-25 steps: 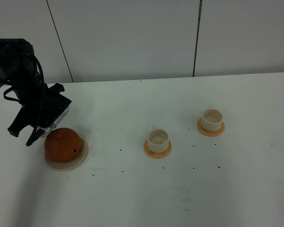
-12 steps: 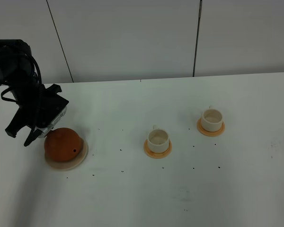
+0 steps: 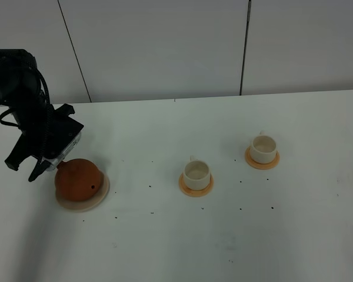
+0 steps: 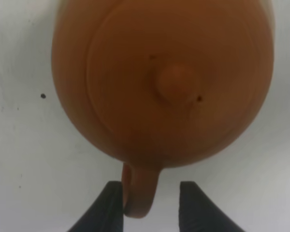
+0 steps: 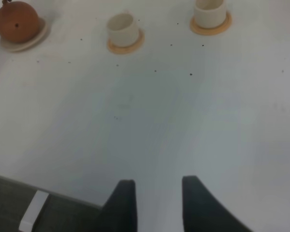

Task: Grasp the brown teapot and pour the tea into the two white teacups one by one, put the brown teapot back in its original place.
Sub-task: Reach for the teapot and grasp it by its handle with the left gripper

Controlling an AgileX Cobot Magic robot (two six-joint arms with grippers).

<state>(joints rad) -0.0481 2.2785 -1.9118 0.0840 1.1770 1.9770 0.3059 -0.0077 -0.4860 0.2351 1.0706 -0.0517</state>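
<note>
Even light; L-wrist cam blurry

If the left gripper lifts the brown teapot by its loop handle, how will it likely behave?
The brown teapot looks rigid, smooth clay: probably heavy for its size, breakable. Its handle sits at one side of the round body, so it may swing down. The knobbed lid appears separate and might slip when tilted.

White speckled table (image 3: 235, 235), pale wall panels (image 3: 159, 47) with dark seams.

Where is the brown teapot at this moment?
In the exterior high view, the brown teapot sits on the beige saucer at far left, left of both teacups, its handle by the left gripper.
</note>
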